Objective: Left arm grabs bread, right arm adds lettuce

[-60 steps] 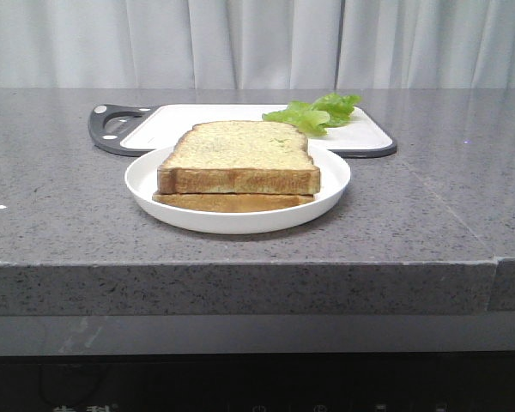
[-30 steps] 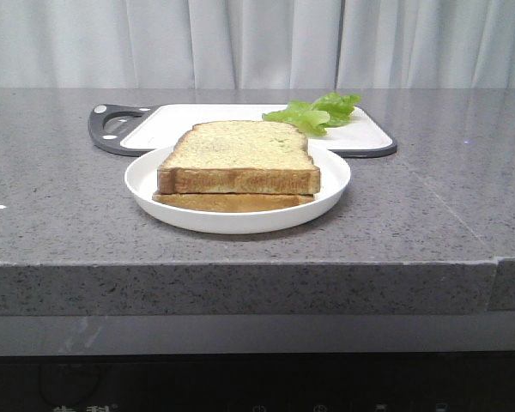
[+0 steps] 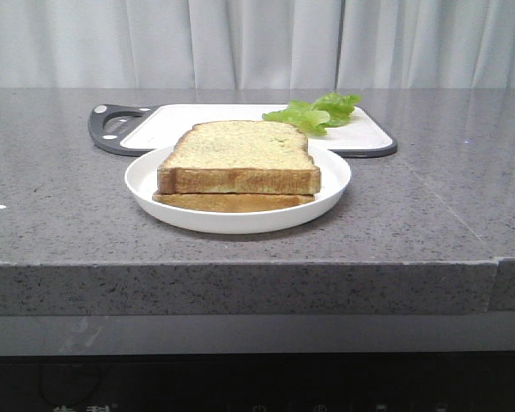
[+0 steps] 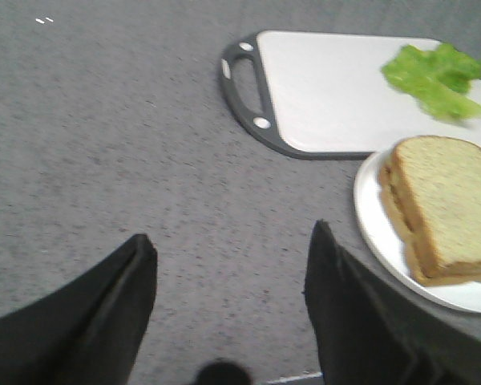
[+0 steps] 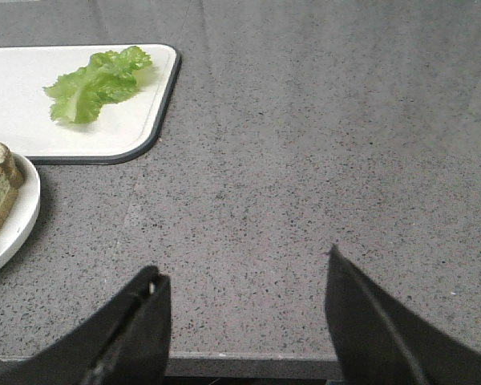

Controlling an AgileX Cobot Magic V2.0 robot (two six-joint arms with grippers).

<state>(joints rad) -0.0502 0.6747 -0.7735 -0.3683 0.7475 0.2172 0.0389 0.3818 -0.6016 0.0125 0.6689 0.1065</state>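
The thick bread slice (image 3: 240, 156) lies on top of a thinner slice (image 3: 232, 202) in a white plate (image 3: 146, 184) at the counter's middle. It also shows in the left wrist view (image 4: 449, 204). The lettuce leaf (image 3: 316, 112) lies on the far right part of a white cutting board (image 3: 206, 116), behind the plate; it also shows in the right wrist view (image 5: 96, 84). Neither arm shows in the front view. My left gripper (image 4: 231, 241) is open and empty over bare counter beside the plate. My right gripper (image 5: 244, 269) is open and empty above the counter's front edge.
The cutting board has a dark grey rim and a handle (image 3: 112, 124) at its left end. The grey speckled counter's front edge (image 3: 240, 266) runs across the near side. A pale curtain hangs behind.
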